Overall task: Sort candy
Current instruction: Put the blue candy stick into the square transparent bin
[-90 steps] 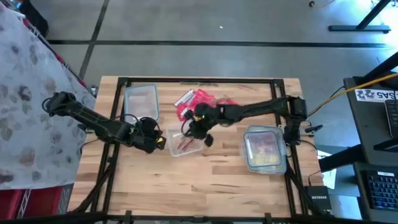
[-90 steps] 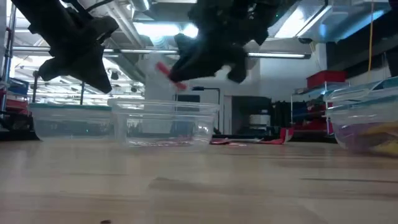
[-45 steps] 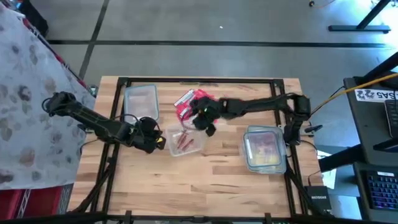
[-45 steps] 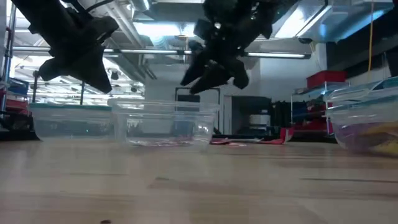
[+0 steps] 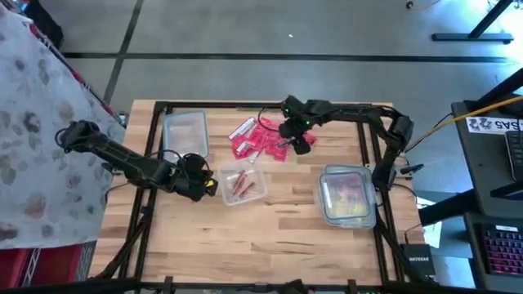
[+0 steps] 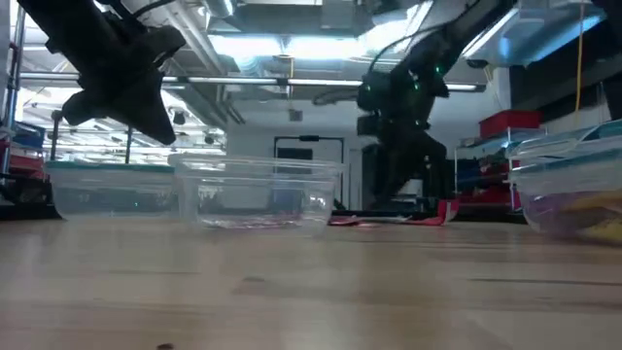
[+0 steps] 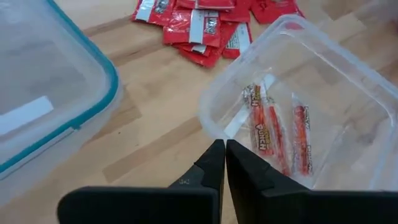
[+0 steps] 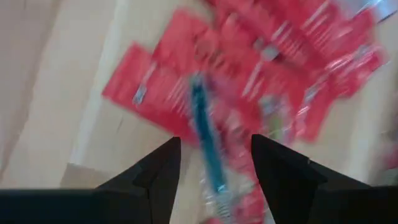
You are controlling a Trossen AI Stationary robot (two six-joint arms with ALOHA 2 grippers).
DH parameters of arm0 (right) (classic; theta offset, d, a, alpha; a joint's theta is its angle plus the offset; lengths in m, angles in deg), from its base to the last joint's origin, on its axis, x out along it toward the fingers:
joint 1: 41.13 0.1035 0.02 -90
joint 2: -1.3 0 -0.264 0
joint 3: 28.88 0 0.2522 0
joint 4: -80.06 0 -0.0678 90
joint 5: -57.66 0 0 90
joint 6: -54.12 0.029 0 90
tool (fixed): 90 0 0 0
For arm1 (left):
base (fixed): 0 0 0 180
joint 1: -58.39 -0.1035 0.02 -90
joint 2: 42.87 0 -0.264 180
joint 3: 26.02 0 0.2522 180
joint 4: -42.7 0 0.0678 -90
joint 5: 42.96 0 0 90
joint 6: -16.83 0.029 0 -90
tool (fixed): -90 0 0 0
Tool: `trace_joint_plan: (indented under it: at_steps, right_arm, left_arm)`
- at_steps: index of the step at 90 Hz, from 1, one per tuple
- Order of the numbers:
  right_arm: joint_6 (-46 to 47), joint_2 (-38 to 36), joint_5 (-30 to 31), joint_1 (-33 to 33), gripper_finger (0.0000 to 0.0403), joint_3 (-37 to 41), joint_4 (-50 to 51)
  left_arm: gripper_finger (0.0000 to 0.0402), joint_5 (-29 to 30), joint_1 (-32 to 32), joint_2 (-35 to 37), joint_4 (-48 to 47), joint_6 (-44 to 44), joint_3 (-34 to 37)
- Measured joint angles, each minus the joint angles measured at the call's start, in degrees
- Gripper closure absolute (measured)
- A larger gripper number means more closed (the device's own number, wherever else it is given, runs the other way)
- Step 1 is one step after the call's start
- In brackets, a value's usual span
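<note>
Butcher-block wooden table, three clear plastic tubs. Landmark: open middle tub, holding three red wrapped sticks. Left gripper waits pinched shut at its left edge. Beyond it, your right gripper hangs spread, empty, over the red candy pile. Judged step: next pick. Drop onto one loose piece.
</note>
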Motion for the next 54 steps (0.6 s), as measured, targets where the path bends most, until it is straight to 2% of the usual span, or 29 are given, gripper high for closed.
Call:
trace_joint_plan:
  at_steps: [11, 20, 28, 41, 54]
  right_arm:
    - [1.2, 2.4, 6.3, 0.9, 0.0225, 2.3, -5.0]
    - [1.8, 3.4, 10.2, 1.6, 0.0247, 2.8, -6.6]
    - [2.1, 3.5, 10.4, 1.8, 0.0287, 2.9, -6.3]
    - [3.3, 3.3, 10.5, 2.2, 0.0382, 2.1, -3.6]
    - [4.5, 1.7, 12.6, 3.6, 0.0388, -0.5, -0.4]
  left_arm:
    - [0.0402, 0.0, -0.3, 0.0, 0.0, 0.0, 0.0]
    - [0.0402, 0.0, -0.5, 0.0, 0.1, 0.0, 0.0]
    - [0.0402, 0.0, -0.5, 0.0, 0.1, 0.0, 0.0]
    - [0.0402, -0.2, -0.5, 0.0, 0.3, 0.0, 0.0]
    - [0.0402, -0.2, -0.5, 0.0, 0.3, 0.0, 0.0]
